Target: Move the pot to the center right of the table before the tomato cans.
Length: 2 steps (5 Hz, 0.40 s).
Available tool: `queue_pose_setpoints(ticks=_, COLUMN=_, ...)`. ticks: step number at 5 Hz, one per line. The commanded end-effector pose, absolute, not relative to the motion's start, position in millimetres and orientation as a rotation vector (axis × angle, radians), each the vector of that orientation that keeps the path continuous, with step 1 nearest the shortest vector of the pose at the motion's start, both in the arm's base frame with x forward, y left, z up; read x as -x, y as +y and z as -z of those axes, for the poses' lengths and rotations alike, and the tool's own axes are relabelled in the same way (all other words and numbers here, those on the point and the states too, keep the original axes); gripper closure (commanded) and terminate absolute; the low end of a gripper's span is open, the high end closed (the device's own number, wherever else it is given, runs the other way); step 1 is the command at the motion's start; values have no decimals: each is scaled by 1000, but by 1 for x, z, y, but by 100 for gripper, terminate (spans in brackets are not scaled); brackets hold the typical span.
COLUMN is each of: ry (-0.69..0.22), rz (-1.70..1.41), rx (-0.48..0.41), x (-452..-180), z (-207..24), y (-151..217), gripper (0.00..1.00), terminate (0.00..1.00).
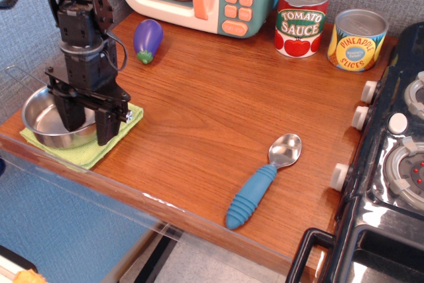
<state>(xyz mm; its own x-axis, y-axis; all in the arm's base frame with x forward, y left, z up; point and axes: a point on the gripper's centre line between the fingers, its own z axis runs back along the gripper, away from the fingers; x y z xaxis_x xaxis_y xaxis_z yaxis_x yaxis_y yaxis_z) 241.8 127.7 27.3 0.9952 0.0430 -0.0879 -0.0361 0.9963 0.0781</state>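
There is only one view, looking down at the table (199,130) from the front.

The pot (41,117) is sitting on a green cloth (99,147) at the far left of the table, near the front edge. Its thin wire handle is pointing to the left, away from the arm. The gripper (87,125) is hanging low over the right side of the pot, with its jaws spread apart. One finger is standing inside the bowl and the other outside, so the near-right rim is lying between them. It is not holding anything; I cannot tell if a finger is touching the steel.

The cans (330,26) are standing at the back right, well apart from the pot. The wood in front of them is bare. A spoon (265,178) is lying further forward, towards the front edge.

In my judgement the step in hand is the grasp of the rim. To do it well, the gripper is needing to be low enough that the pads take the wall fully, and to close slowly, because the steel is smooth and thin. The lift is needing to be high enough to leave the cloth behind and pass above the spoon. An eggplant (148,40) is lying behind the arm, off the likely path.
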Motion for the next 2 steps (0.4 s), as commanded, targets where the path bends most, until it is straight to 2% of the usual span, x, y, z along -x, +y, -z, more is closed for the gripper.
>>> queue_pose_setpoints(ticks=1, ry=58, rz=-31, rx=-79, x=-237, z=-39, y=128, gripper=100, terminate=0)
queue_pose_setpoints(ticks=2, ry=33, rz=18, rx=-61, x=-237, z=-56, y=117, gripper=100, terminate=0)
